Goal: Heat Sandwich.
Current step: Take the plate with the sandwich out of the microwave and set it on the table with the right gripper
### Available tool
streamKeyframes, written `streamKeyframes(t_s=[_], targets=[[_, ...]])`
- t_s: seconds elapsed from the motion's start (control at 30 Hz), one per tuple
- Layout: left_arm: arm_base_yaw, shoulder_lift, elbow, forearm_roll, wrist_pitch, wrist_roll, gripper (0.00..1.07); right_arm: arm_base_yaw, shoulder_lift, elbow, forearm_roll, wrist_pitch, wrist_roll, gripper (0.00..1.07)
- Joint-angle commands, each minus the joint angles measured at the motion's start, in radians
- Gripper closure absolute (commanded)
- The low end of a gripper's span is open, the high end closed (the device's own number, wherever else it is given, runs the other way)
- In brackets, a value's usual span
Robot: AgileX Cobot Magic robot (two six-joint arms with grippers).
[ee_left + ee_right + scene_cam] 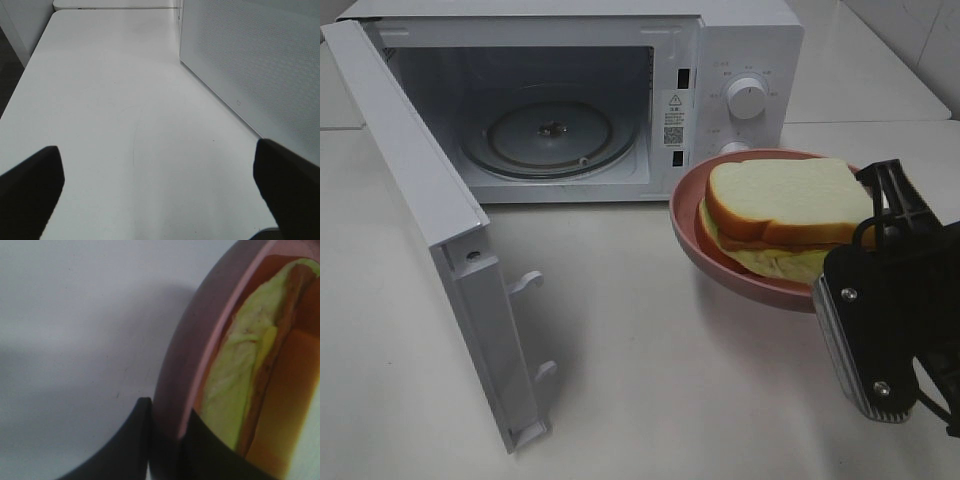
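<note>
The sandwich (785, 205), toasted bread over a yellow-green layer, lies on a round pink plate (692, 235) in front of the microwave's control panel. My right gripper (872, 215) is shut on the plate's right rim and seems to hold it slightly off the table. In the right wrist view the gripper (167, 450) pinches the plate's rim (200, 340), with the sandwich (250, 375) just inside. The white microwave (550, 100) stands open, its glass turntable (550, 135) bare. My left gripper (160, 190) hangs open over bare table, holding nothing.
The microwave door (430, 220) swings far out to the front left, with its latch hooks (530, 280) facing the middle. The door's outer face runs beside my left gripper. The table edge (20, 85) drops off on the far side of that gripper.
</note>
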Motion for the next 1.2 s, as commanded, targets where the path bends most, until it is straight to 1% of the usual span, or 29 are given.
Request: streamKeyframes(t_s=[0.03, 0.07, 0.2, 0.3, 0.37, 0.47, 0.5, 0.53, 0.63, 0.7, 0.8, 0.9, 1.1, 1.2], targets=[[0.002, -0.016, 0.002, -0.002, -0.015, -0.001, 0.09, -0.005, -0.013, -0.002, -0.088, 0.035, 0.179, 1.07], [0.002, -0.016, 0.002, -0.002, -0.015, -0.001, 0.09, -0.005, -0.013, -0.002, -0.088, 0.035, 0.179, 1.07], [0.002, -0.016, 0.002, -0.002, -0.015, -0.001, 0.09, -0.005, -0.013, -0.002, -0.149, 0.105, 0.327, 1.07], [0.002, -0.016, 0.002, -0.002, -0.015, -0.001, 0.09, -0.005, -0.013, -0.002, -0.166, 0.132, 0.385, 1.07], [0.002, -0.016, 0.002, -0.002, -0.015, -0.001, 0.09, -0.005, -0.013, -0.002, -0.206, 0.168, 0.459, 1.07], [0.002, -0.016, 0.002, -0.002, -0.015, -0.001, 0.09, -0.005, -0.013, -0.002, -0.232, 0.196, 0.506, 1.07], [0.002, -0.016, 0.002, -0.002, -0.015, -0.001, 0.09, -0.005, -0.013, -0.002, -0.255, 0.222, 0.56, 1.07], [0.002, -0.016, 0.002, -0.002, -0.015, -0.001, 0.09, -0.005, -0.013, -0.002, -0.255, 0.222, 0.56, 1.07], [0.002, -0.016, 0.002, -0.002, -0.015, -0.001, 0.09, -0.005, -0.013, -0.002, -0.282, 0.278, 0.66, 1.06], [0.002, -0.016, 0.002, -0.002, -0.015, -0.001, 0.09, -0.005, -0.013, -0.002, -0.282, 0.289, 0.68, 1.06], [0.002, -0.016, 0.002, -0.002, -0.015, -0.001, 0.09, -0.005, -0.013, -0.002, -0.283, 0.339, 0.791, 1.06], [0.002, -0.016, 0.002, -0.002, -0.015, -0.001, 0.09, -0.005, -0.012, -0.002, -0.292, 0.367, 0.846, 1.06], [0.002, -0.016, 0.002, -0.002, -0.015, -0.001, 0.09, -0.005, 0.02, -0.005, -0.382, 0.44, 1.051, 1.06], [0.002, -0.016, 0.002, -0.002, -0.015, -0.001, 0.09, -0.005, 0.046, -0.021, -0.385, 0.464, 1.1, 1.06]])
